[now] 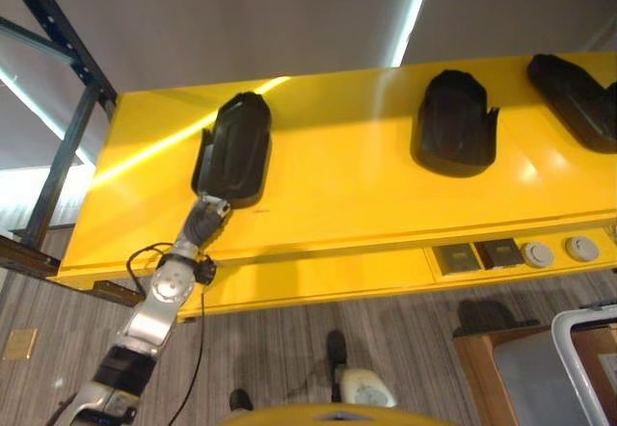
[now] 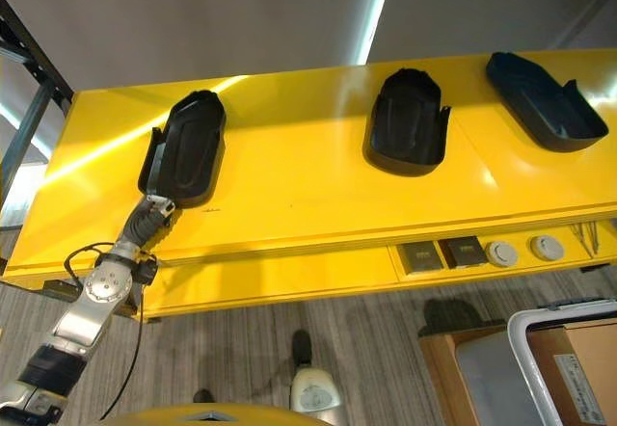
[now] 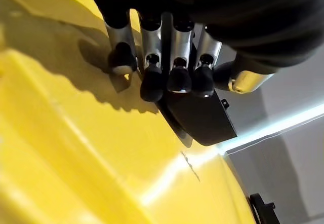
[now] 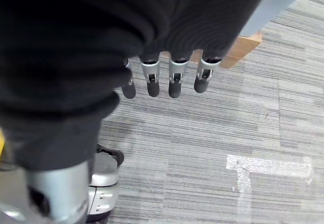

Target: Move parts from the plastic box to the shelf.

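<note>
Workshop or factory floor: yellow metal shelf [image 2: 318,204], grey carpet tiles [image 4: 212,148].

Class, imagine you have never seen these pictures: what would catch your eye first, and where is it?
The bright yellow shelf stands out first, with three black parts on it: the left part, the middle part and the right part. Next comes the left hand, reaching up from the lower left with its fingers curled on the left part's near end.
</note>
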